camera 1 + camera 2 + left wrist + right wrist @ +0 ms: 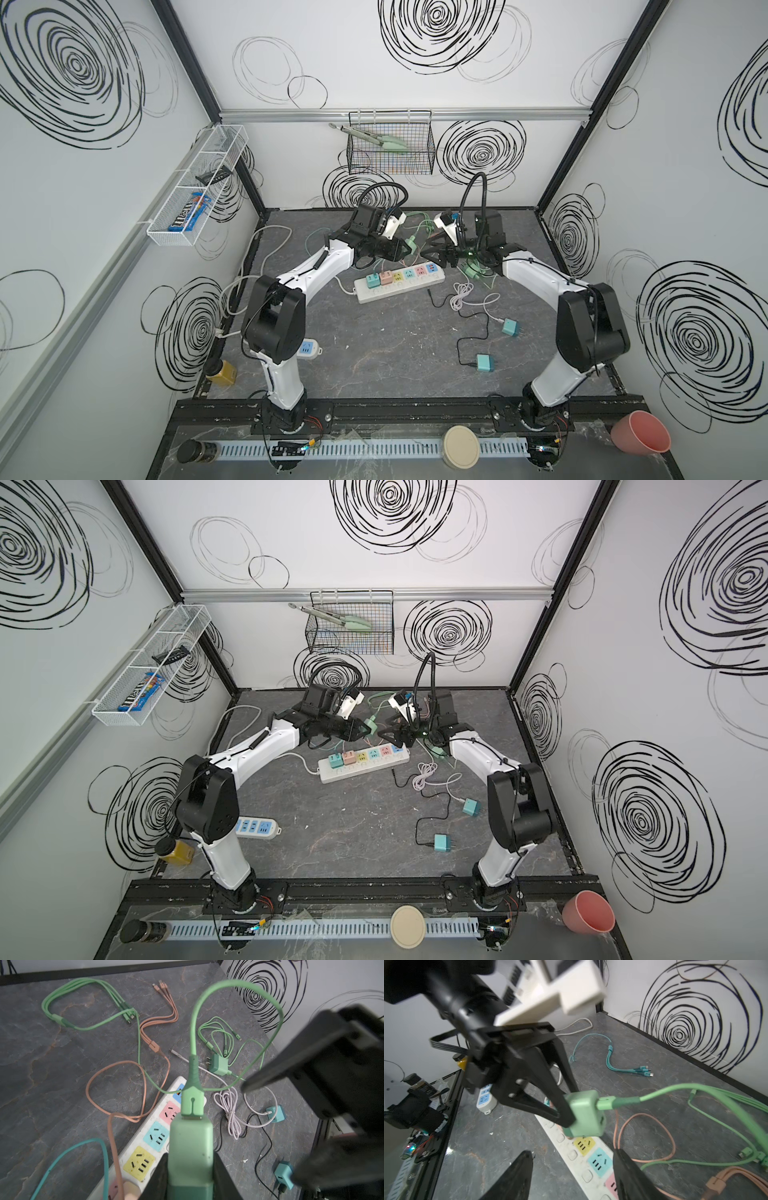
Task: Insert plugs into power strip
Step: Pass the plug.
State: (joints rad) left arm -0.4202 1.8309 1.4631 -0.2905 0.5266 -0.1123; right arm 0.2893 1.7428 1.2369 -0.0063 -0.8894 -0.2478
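**Counter**: dark grey, stone-veined, matt.

**Left claw**: clamped tight on the held mint plug. Its black fingers press two opposite sides.

**Held mint plug:**
- A smooth plastic block with rounded corners.
- Its long axis runs in line with the fingers, roughly level.
- The cable end faces right, toward the right claw. The prongs cannot be seen.
- A ribbed mint cable arcs up from that end.
- The plug hangs clear of the counter. In both top views it sits just past the far edge of the power strip, about mid-length, and does not touch it.

**Power strip:**
- A long white plastic bar lying left to right, with the right end slightly farther away.
- The seated teal plug and seated pink plug stand upright in the two leftmost sockets.
- The yellow, teal, pink and blue sockets show bare slots.

**Right claw**: fingers spread wide with nothing between them. It sits just right of the held plug's cable end, above the strip.

**Right of the strip:**
- The loose mint plug lies on the counter, partly under the right arm.
- Nearer, and well apart from the strip, the farther loose teal plug trails a white cable.
- The nearer loose teal plug trails a thin black one.
- Both teal plugs lie on their sides with prongs to the right.
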